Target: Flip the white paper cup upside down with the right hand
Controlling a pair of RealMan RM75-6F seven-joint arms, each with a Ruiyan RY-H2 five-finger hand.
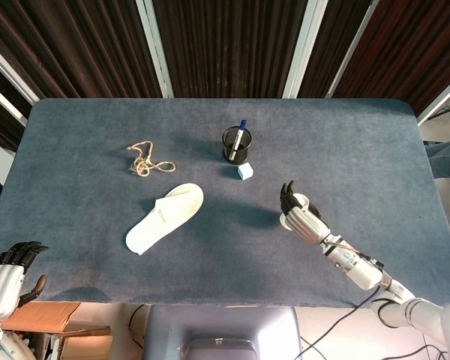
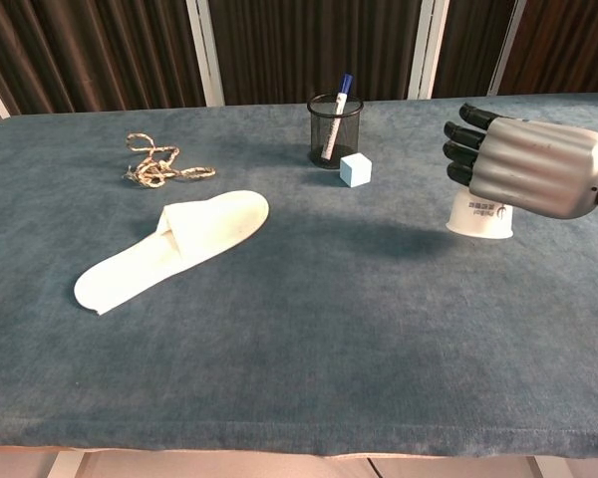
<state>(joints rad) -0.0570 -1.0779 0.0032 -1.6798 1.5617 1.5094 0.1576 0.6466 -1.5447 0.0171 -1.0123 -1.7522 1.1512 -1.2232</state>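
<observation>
The white paper cup (image 2: 478, 218) is held upside down above the blue table, wide rim clear of the cloth, right of centre. My right hand (image 2: 523, 167) grips its upper part from above and from the right, fingers wrapped around it. In the head view the same hand (image 1: 300, 216) covers most of the cup (image 1: 301, 200), so only slivers of white show. My left hand (image 1: 11, 262) hangs off the near left corner of the table, holding nothing, its thumb apart from the fingers.
A black mesh pen holder (image 2: 335, 129) with a blue marker stands at the back centre, a small white cube (image 2: 354, 169) just in front of it. A white slipper (image 2: 174, 246) lies left of centre, and a coil of rope (image 2: 157, 164) lies behind it.
</observation>
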